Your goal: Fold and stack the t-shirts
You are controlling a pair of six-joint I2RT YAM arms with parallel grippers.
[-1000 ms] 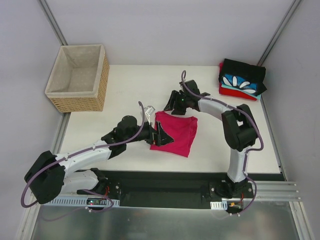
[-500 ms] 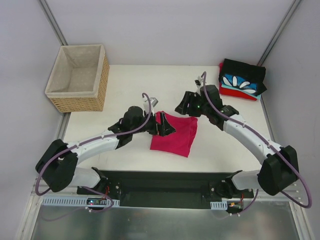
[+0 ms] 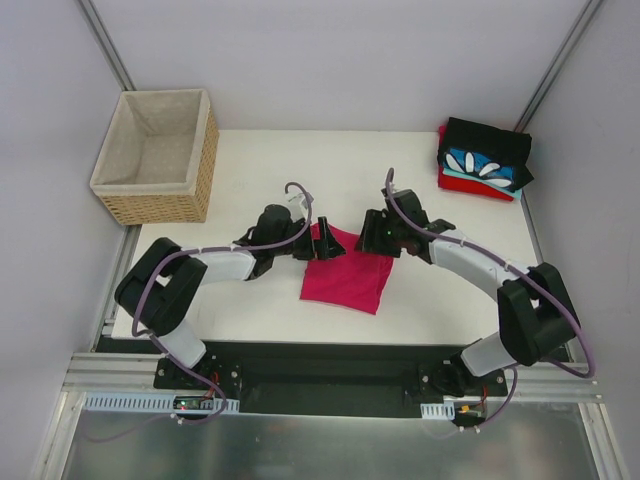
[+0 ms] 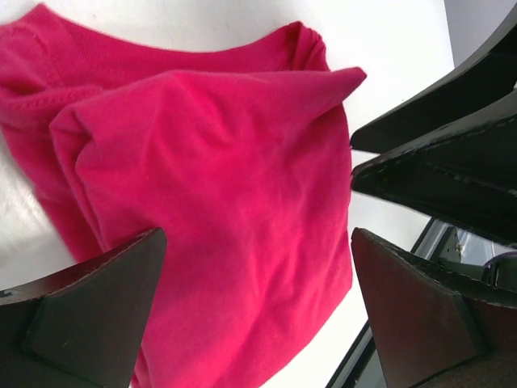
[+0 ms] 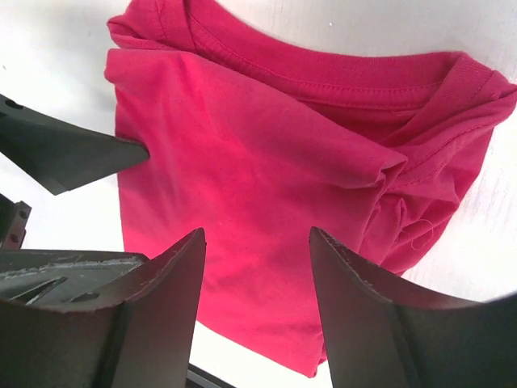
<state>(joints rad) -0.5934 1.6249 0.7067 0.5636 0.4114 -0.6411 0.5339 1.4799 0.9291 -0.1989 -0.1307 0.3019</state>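
**Top cam:** The plain magenta-pink cotton t-shirt (image 3: 345, 278) lies folded into a rough rectangle, mid-table on the white tabletop (image 3: 250, 290). My left claw (image 3: 322, 243) is at its far-left corner and my right claw (image 3: 375, 236) is at its far-right corner, w/ both arms reaching in from opposite sides. From up here I can't tell if the fingertips touch the cloth. In the far-right corner of the table sits a stack of folded shirts: a black one (image 3: 492, 140) w/ blue and white petal print on top, a light-turquoise one under it, and a red one (image 3: 468, 184) at the bottom, well apart from the pink shirt. A woven wicker basket w/ beige lining (image 3: 205, 172) is at the far left.

**Left wrist cam:** My left claw (image 4: 258, 238) is spread wide w/ nothing pinched. Its dark fingers (image 4: 89, 323) frame the pink shirt, whose top layer is wrinkled, w/ a hemmed edge poking out at the upper left. The black fingers of my right claw (image 4: 440, 174) show at the right edge, just beside the cloth.

**Right wrist cam:** My right claw (image 5: 257, 234) is also parted and holds nothing. The pink shirt fills the gap between its fingers (image 5: 359, 315), w/ the ribbed collar along the top and bunched folds at right. A black finger of my left claw (image 5: 65, 153) points at the shirt's left edge.
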